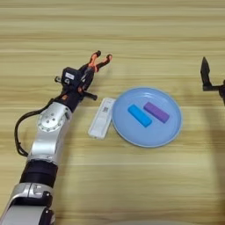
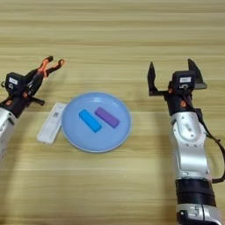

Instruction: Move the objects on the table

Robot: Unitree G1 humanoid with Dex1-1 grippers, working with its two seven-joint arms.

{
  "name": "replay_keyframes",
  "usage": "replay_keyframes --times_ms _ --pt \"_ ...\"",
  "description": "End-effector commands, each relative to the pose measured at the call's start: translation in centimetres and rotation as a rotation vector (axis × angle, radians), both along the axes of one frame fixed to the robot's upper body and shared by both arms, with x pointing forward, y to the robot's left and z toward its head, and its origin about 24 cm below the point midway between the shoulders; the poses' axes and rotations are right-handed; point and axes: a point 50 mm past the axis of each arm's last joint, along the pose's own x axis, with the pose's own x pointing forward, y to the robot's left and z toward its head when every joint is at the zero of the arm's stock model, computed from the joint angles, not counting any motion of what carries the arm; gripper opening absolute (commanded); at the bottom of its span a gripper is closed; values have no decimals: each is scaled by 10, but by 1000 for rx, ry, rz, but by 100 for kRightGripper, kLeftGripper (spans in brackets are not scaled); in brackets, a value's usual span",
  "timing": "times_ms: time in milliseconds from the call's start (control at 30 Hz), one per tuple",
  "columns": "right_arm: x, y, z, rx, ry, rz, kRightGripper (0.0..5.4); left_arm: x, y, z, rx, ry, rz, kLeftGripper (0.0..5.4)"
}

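A long flat white bar [image 1: 101, 118] with a small dark code mark lies on the wooden table [image 1: 132, 35], touching the left rim of a light blue plate [image 1: 171, 132]. Inside the plate lie a bright-blue block [image 1: 139, 115] and a purple block [image 1: 156, 112], side by side and apart. My left gripper [image 1: 101, 58] hovers beyond the white bar, its orange-tipped fingers open and empty. My right gripper [image 2: 174, 74] stands to the right of the plate, open wide with nothing between its fingers.
My left arm [image 1: 49, 136] runs from the lower left up toward the bar. My right arm [image 2: 191, 149] rises along the right side. Bare wood stretches across the far half of the table.
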Motion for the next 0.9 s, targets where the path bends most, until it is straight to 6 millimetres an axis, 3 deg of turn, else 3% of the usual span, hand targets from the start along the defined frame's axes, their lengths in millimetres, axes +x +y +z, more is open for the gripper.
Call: replay_keyframes --times_ms 33,900 --pt "2 2 4 5 -21 15 540 -2 1 -10 17 59 5 79" --pt "2 9 10 12 -44 45 540 -22 8 -47 67 229 47 79"
